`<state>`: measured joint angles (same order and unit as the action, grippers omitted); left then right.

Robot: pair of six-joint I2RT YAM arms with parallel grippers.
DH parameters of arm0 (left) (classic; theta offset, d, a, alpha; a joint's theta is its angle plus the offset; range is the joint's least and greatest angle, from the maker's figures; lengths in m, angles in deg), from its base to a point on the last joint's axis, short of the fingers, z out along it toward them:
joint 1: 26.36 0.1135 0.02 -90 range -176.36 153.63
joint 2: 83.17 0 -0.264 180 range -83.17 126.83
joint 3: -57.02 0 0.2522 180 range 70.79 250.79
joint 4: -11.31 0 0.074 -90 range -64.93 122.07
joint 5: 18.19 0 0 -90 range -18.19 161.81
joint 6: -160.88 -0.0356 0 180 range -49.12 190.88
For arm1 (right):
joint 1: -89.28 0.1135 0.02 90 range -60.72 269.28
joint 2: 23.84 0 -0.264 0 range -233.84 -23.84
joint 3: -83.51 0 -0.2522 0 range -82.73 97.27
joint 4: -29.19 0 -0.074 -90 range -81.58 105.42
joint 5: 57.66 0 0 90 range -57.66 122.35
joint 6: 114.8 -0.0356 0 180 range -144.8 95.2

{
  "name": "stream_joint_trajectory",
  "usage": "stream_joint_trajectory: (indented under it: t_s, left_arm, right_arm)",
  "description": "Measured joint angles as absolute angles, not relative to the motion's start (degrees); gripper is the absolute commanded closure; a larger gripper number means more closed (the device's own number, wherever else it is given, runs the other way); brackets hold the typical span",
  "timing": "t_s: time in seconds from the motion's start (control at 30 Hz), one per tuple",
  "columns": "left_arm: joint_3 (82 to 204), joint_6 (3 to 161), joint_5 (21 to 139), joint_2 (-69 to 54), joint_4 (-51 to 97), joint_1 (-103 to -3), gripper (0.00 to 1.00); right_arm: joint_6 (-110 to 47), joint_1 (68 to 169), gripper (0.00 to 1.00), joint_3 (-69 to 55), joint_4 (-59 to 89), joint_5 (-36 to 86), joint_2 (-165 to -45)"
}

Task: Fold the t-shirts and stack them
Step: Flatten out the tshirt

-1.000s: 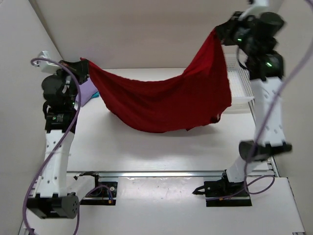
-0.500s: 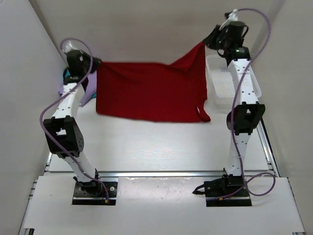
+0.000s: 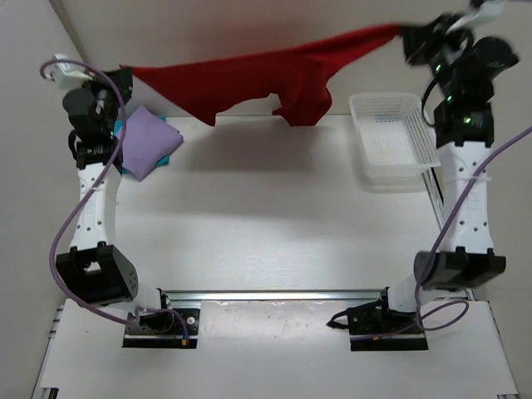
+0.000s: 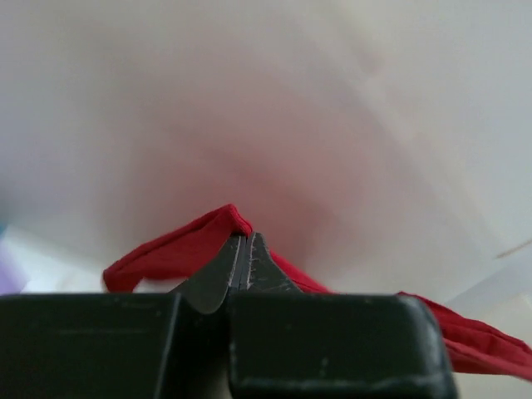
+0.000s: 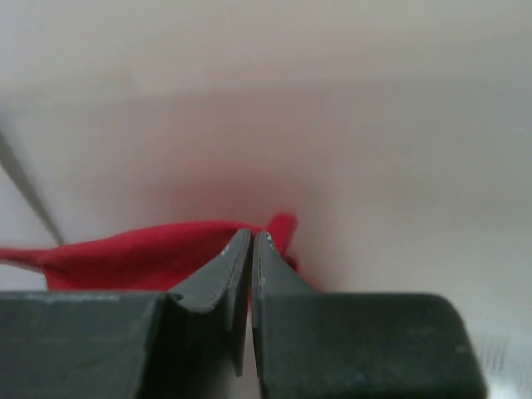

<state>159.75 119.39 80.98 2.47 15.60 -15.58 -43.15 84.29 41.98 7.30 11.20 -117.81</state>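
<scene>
The dark red t-shirt (image 3: 266,73) is stretched in the air between both arms, high above the table's far edge, its lower part hanging in loose folds. My left gripper (image 3: 126,76) is shut on its left corner, and red cloth (image 4: 179,249) bunches at the fingertips (image 4: 243,243). My right gripper (image 3: 405,35) is shut on the right corner, where the cloth (image 5: 133,253) spreads left of the tips (image 5: 252,238). A folded lavender t-shirt (image 3: 143,143) lies on a teal t-shirt (image 3: 170,152) at the table's far left.
A white mesh basket (image 3: 394,137) stands at the far right of the table (image 3: 266,216). Walls close in at the back and both sides. Purple cables loop beside both arms.
Both arms have drawn the red t-shirt from hanging over the table to stretched tighter near the back wall. Its hem has swung up off the table.
</scene>
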Motion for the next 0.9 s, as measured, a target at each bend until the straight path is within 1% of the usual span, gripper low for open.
stream_joint_trajectory:
  t_s: [0.13,0.27,0.37,0.47,0.57,0.63,0.73,0.83,0.9]
  left_arm:
    - [141.6,116.6,78.1,-6.1,15.1,-15.2,1.00]
    - [121.6,112.7,72.1,-18.5,18.0,-18.4,1.00]
    - [109.2,111.6,69.4,-27.3,19.9,-22.1,1.00]
    - [100.6,111.6,69.0,-32.5,22.8,-22.2,1.00]
    - [94.8,111.3,69.2,-34.6,27.1,-21.2,1.00]
    - [92.0,110.8,70.0,-36.0,29.9,-21.5,1.00]
    - [89.3,110.2,72.5,-39.1,34.3,-21.7,1.00]
    - [89.2,109.3,73.9,-41.5,37.7,-22.0,1.00]
    - [89.4,109.2,74.6,-42.2,38.9,-22.0,1.00]
  right_arm:
    - [-40.8,86.8,1.00,7.5,10.0,16.7,-103.9]
    - [-41.6,90.6,1.00,-24.3,8.2,25.3,-95.9]
    - [-44.4,93.9,1.00,-38.5,4.7,29.1,-90.2]
    - [-48.8,95.4,1.00,-50.3,4.4,28.3,-81.5]
    - [-52.8,96.7,1.00,-59.5,2.5,28.5,-71.9]
    - [-55.5,98.6,1.00,-63.0,-1.1,28.3,-65.2]
    - [-59.3,101.5,1.00,-63.9,-7.0,27.5,-54.6]
    - [-62.3,104.0,1.00,-63.1,-12.7,27.7,-45.2]
    - [-64.2,106.9,1.00,-61.6,-16.4,29.6,-41.1]
